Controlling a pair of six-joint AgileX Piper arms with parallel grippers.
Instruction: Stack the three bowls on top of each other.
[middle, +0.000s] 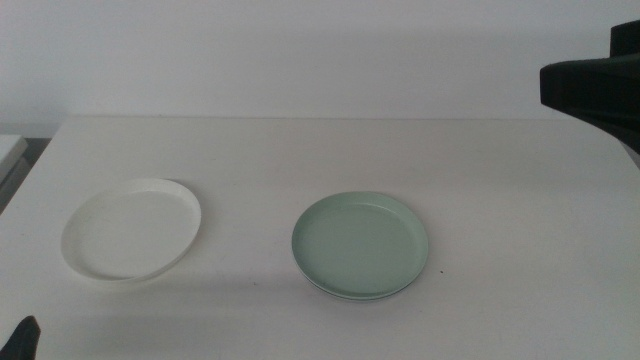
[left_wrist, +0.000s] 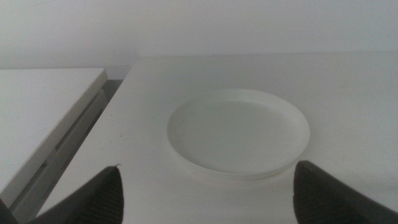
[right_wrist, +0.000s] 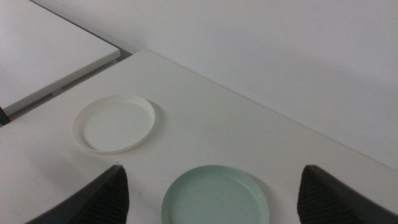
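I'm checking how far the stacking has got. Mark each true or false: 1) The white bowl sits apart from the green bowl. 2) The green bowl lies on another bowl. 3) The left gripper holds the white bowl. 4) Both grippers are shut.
1) True: the white bowl lies alone, left of the green bowl.
2) True: a paler rim shows under it.
3) False: the left gripper is open, short of the bowl.
4) False: the right gripper is open too.
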